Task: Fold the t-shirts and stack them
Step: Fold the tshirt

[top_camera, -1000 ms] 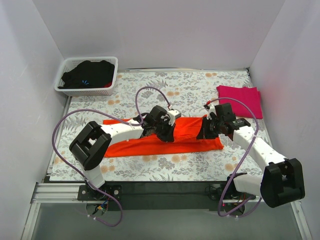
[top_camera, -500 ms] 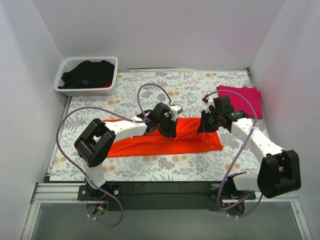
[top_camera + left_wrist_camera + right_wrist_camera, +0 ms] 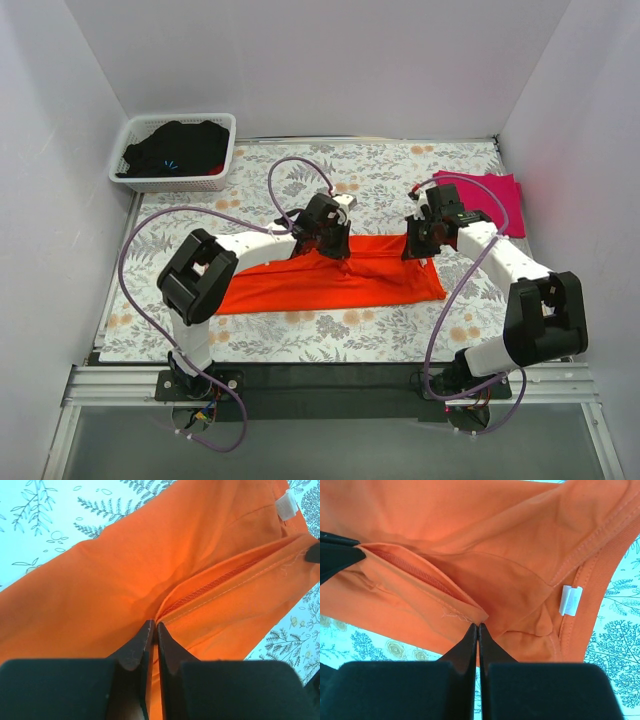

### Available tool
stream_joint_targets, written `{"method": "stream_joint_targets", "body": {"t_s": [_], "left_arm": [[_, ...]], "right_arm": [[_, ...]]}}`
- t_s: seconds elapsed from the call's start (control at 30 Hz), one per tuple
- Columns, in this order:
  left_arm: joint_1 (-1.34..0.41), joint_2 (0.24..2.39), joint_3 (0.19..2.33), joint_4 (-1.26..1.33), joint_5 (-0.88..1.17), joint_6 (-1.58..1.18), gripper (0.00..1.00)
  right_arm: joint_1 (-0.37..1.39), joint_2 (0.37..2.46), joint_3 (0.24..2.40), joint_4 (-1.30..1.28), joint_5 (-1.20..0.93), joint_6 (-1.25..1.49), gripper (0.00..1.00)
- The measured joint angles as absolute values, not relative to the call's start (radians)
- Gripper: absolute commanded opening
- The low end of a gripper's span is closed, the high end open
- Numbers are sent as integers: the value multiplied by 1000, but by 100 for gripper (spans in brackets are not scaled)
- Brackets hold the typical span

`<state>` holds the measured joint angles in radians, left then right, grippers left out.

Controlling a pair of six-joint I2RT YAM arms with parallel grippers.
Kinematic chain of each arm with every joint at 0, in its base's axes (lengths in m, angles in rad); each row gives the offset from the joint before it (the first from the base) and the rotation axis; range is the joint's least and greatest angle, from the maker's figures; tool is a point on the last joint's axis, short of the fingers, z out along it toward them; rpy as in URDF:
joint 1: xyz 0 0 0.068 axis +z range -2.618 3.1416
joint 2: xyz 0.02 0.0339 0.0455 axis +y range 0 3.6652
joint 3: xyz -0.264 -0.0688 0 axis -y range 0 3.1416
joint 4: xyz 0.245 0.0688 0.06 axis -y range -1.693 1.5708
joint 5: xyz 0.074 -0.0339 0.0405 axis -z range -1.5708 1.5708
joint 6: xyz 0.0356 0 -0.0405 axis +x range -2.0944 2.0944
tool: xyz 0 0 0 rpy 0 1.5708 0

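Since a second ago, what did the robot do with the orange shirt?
Both sets of jaws slid toward the back of the table, away from the robot's bases, pulling a pinched flap of the orange shirt with them. They stayed shut on it; nothing was let go. The pink shirt and the basket did not move.

Open floral-print surface point(image 3: 380, 170) stretches beyond the bright orange cloth t-shirt point(image 3: 300, 288). A white plastic basket point(image 3: 170, 184) blocks the corner past its left end, a folded magenta-pink t-shirt point(image 3: 490, 195) lies past its right, and the left arm point(image 3: 250, 250) and right arm point(image 3: 500, 255) reach over it.
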<state>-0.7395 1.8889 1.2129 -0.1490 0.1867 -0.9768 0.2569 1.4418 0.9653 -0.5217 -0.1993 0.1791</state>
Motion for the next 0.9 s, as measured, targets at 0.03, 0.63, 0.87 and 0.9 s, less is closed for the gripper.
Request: {"method": "stream_joint_targets", "body": {"t_s": [0.03,0.63,0.87,0.9], "left_arm": [[-742,1892,1216,-149,186,-978,14],[-530,1663,1069,-189,-47,-1169,45],[-327,1681,979,-249,-112,-1266,37],[-316,1690,974,-260,-115,-1277,37]], "right_arm": [[254,1445,964,-522,-195,180,2],[128,1567,1125,-448,-163,212,31],[68,1729,1126,-363,-238,246,27],[57,1748,1126,-349,-249,251,26]]}}
